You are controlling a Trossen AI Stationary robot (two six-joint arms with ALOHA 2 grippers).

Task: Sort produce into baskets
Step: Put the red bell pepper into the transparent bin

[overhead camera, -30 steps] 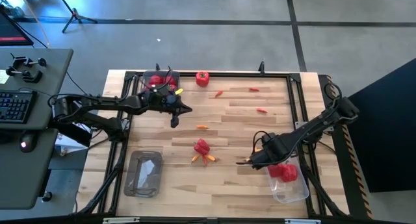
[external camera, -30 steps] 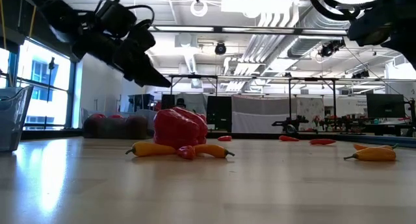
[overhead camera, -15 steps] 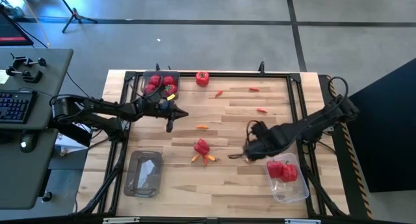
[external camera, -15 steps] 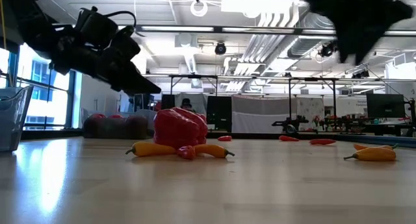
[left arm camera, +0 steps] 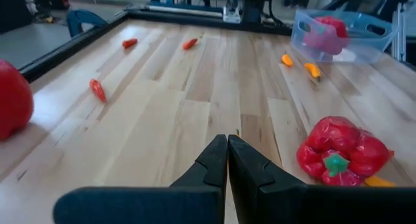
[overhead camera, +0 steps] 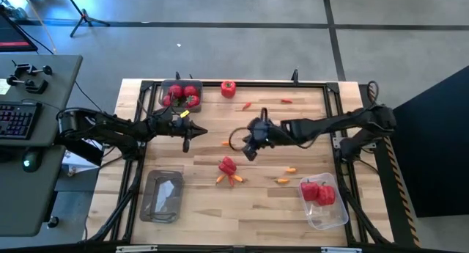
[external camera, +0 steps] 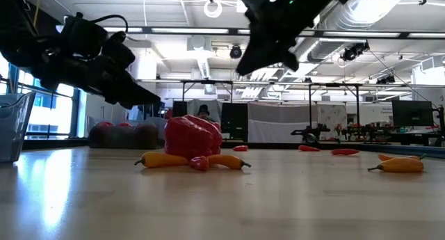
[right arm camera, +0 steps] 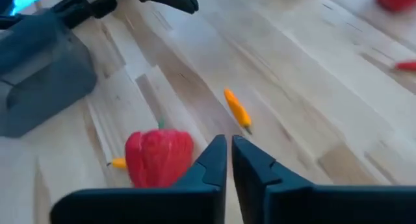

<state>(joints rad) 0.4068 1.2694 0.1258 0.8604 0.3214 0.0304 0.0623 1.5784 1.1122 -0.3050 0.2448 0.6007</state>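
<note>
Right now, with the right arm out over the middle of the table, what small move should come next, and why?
Probably open the right end effector and lower it onto the red bell pepper mid-bench. Its fingers are shut and empty, and the pepper lies loose on the wooden table, outside any basket. The left end effector, also shut, waits nearby.

Peppers: one red (overhead camera: 228, 165) mid-bench; two in near-right basket (overhead camera: 322, 203).
Round fruits: far-left basket (overhead camera: 182, 95).
Near-left basket (overhead camera: 163, 196): no produce.
</note>
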